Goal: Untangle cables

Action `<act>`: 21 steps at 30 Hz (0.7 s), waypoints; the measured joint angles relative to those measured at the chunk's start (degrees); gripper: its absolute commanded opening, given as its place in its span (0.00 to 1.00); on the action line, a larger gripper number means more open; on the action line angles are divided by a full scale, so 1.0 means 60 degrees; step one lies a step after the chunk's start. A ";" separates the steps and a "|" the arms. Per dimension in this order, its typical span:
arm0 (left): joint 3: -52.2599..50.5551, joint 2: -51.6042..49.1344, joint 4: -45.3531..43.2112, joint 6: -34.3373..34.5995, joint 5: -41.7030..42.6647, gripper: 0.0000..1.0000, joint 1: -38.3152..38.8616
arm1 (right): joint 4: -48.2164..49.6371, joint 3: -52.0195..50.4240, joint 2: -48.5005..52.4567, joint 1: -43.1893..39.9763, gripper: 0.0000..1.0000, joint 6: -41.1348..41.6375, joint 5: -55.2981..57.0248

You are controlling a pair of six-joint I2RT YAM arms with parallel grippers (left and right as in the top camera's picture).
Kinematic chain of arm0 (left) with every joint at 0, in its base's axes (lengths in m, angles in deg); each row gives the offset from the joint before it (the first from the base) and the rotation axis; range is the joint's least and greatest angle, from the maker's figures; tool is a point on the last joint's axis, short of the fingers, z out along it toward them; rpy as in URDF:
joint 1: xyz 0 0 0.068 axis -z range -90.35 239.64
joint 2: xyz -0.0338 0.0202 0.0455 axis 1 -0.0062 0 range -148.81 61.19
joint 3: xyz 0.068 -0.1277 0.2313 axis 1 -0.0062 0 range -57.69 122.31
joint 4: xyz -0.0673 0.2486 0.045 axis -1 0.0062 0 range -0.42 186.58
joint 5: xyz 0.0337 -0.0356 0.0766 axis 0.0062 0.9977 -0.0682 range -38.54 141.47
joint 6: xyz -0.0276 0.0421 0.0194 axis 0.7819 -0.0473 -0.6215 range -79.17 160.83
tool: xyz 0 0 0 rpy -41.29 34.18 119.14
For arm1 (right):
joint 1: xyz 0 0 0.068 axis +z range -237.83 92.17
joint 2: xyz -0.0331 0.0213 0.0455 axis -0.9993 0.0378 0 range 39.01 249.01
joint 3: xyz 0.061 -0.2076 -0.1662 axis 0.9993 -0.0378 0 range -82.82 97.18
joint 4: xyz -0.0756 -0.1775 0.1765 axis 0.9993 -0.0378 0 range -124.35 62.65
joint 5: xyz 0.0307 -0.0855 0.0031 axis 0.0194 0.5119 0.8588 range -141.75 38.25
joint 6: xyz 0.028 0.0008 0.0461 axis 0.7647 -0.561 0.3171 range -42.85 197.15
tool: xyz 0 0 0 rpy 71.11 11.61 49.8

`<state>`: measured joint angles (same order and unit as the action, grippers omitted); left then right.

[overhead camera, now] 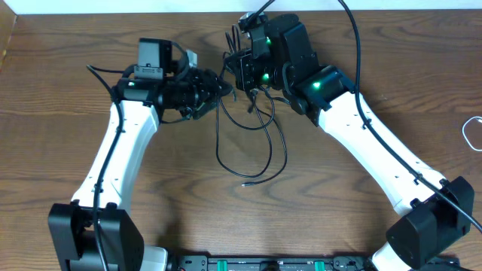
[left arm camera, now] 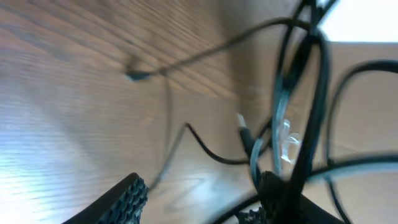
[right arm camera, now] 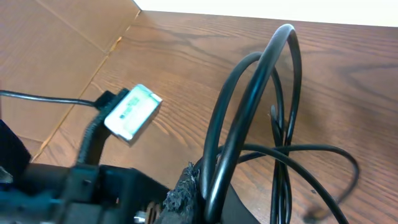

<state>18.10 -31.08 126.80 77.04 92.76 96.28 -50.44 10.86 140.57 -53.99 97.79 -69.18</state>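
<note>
Robot cable job, mid-knot: the left arm (overhead camera: 117, 150) and right arm (overhead camera: 376, 154) meet near the far edge of a wooden surface (overhead camera: 226, 218), working at a tangle of thin black cables (right arm camera: 285, 30). The right hand (overhead camera: 239, 71) is clamped tight on the bundle, and 2 loops arch up out of its fingers (right arm camera: 183, 188) in the right wrist view. The left hand (overhead camera: 217, 85), just beside it, stands partly open. Its wrist view is blurred, but the 2 fingers are plainly apart, with strands lying against 1 of them and none visibly pinched between. From the hands the cables trail toward the near side in long crossing loops on the wood, with 1 loose end (overhead camera: 245, 181) resting between the arms. A white cable (overhead camera: 473, 134) lies well apart at the right edge, only partly in frame.

The likeliest trouble is a blind grab. With several strands crowded at the left hand, closing there could catch 2 or 3 at once, and a pull would then cinch the tangle rather than open it. The hands are also near enough to knock together. Room is short behind them, where the surface ends just past the knot. The bare wood toward the near side and out to the left looks the better place to draw a strand.
</note>
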 measured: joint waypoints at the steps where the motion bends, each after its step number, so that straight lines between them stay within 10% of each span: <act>1: 0.0004 0.0000 0.0015 0.0000 -0.0270 0.59 0.0080 | 0.0004 0.0000 0.0000 0.0000 0.01 0.0000 -0.0025; 12: 0.0000 0.0000 0.2357 0.0015 -0.7184 0.56 0.0113 | -0.0237 0.0000 0.0000 -0.0204 0.01 0.0000 -0.0208; 21: 0.0000 0.0000 0.2809 0.0036 -0.9107 0.43 -0.1260 | -0.0882 0.0000 0.0000 -0.0947 0.01 0.0011 -0.0506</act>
<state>18.10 -31.08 143.65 77.25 38.12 88.72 -55.73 10.86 140.57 -59.67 97.86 -72.22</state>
